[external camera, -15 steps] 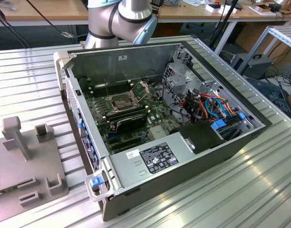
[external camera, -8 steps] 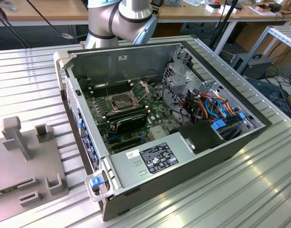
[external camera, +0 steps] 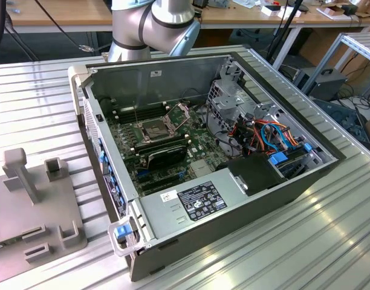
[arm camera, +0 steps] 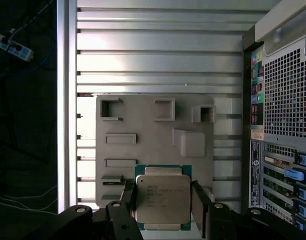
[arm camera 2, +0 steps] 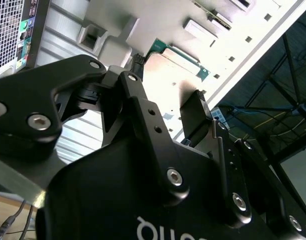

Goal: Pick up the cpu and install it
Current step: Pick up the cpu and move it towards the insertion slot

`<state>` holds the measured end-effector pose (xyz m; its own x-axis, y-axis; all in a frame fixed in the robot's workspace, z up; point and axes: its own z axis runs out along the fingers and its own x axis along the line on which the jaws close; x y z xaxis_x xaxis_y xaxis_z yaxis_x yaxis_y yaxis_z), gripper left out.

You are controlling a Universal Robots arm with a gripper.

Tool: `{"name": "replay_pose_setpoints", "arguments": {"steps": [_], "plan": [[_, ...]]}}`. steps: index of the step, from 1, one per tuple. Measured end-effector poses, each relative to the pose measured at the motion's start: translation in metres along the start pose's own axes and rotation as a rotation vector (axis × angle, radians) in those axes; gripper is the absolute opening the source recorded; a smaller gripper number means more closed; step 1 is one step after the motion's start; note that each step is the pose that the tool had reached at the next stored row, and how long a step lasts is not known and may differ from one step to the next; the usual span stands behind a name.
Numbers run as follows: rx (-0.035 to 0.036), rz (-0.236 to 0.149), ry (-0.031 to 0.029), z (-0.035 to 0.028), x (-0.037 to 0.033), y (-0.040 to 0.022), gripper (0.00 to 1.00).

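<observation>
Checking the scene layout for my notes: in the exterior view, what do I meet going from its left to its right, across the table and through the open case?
grey fixture plate → computer case's side wall with blue tabs → dark square CPU socket → metal drive cage → orange and blue cables

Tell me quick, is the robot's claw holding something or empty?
Gripper: part open, holding the cpu by two opposite edges.

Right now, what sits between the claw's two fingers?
The cpu, a flat silver-topped chip, held by the gripper; the first wrist view shows it between the fingers, with the grey tray beyond.
</observation>
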<state>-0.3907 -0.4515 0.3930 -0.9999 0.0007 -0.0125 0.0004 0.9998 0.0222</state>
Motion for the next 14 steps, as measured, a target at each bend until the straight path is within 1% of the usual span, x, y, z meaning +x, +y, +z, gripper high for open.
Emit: {"name": "replay_pose_setpoints", "arguments": {"steps": [9, 12, 14], "plan": [[-0.0001, 0.0, -0.0001, 0.0001, -0.0005, 0.0, 0.54], [0.0001, 0.0, 0.0001, 0.0, -0.0025, 0.0, 0.54], [0.0001, 0.0, 0.0001, 0.0, -0.006, 0.0, 0.54]]}}
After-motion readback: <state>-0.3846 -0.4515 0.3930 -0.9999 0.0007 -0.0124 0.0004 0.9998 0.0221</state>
